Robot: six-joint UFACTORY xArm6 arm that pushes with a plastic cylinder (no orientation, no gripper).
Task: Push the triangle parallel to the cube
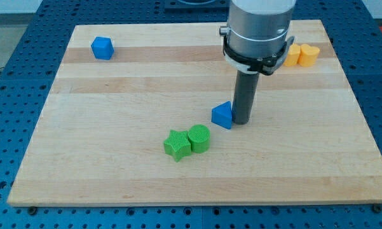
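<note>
A blue triangle (222, 115) lies near the middle of the wooden board (114, 159). My tip (241, 121) stands right beside it on the view's right, touching or nearly touching it. A blue cube (102, 48) sits far off at the view's top left. The rod hangs from the grey arm body (257, 28) at the view's top.
A green star (177, 144) and a green cylinder (199, 138) touch each other just below and left of the triangle. A yellow heart-shaped block (309, 55) and an orange block (293, 54), partly hidden by the arm, sit at the top right.
</note>
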